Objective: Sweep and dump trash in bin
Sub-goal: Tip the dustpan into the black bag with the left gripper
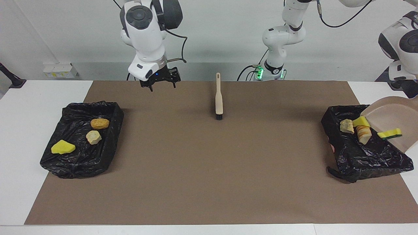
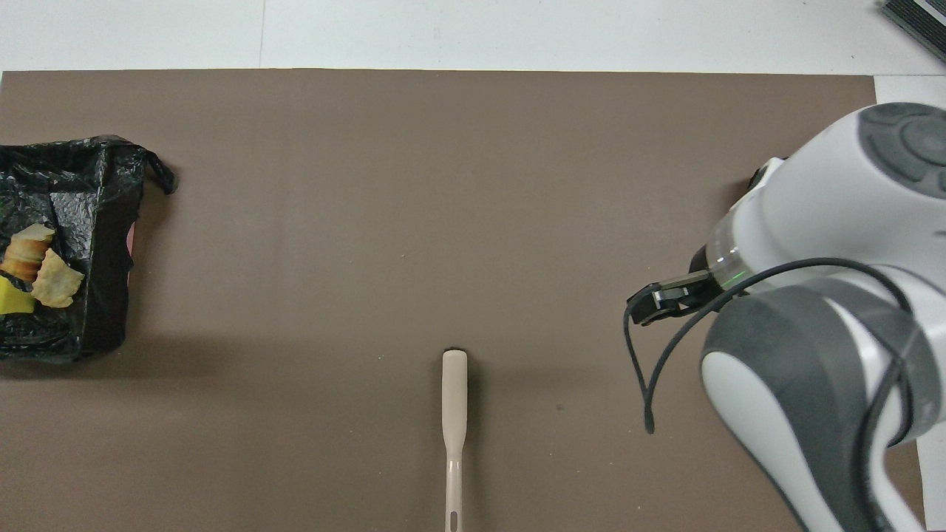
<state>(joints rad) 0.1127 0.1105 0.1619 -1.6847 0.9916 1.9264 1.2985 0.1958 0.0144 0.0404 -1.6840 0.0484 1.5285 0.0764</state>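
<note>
The right arm rises from its base at its own end of the table's robot edge and folds over, its wrist pointing down so that the right gripper (image 1: 160, 82) hangs in the air with its two fingers spread apart and nothing between them. The left arm reaches out past the table's end on its own side, its last joints and wrist showing at the facing view's edge. The left gripper is out of sight there, clamped on the dustpan's handle.
</note>
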